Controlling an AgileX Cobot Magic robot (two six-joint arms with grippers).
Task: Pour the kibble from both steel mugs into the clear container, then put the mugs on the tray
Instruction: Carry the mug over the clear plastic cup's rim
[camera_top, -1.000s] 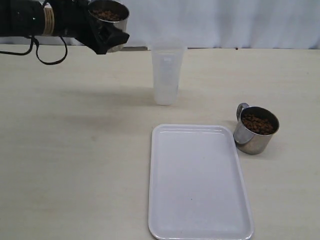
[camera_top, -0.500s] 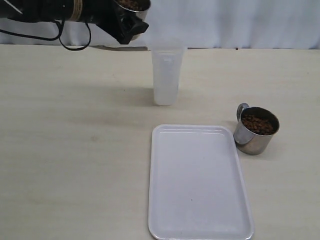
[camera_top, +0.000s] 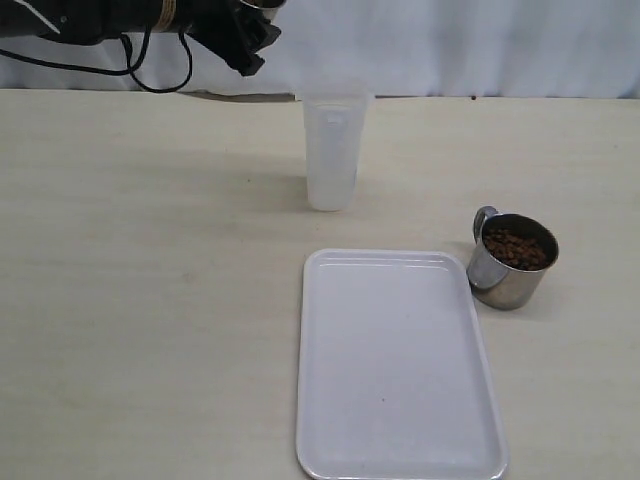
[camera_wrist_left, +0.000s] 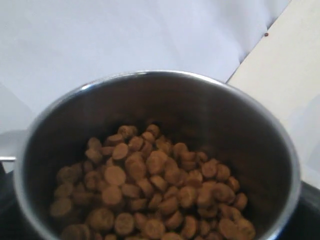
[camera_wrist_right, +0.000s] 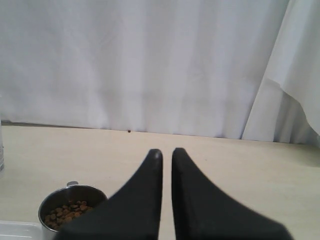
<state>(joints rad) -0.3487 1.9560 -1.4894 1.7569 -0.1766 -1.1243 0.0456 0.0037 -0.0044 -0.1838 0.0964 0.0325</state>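
Aloft, steel mug (camera_wrist_left: 165, 105) of kibble (camera_wrist_left: 150, 190) in left gripper (camera_top: 247, 38)

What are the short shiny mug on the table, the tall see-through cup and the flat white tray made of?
The short shiny mug looks like polished stainless steel: mirror-like grey wall with reflections. The tall see-through cup seems to be frosted plastic: cloudy and translucent. The flat white tray is probably matte moulded plastic: even white, rounded corners, low rim.
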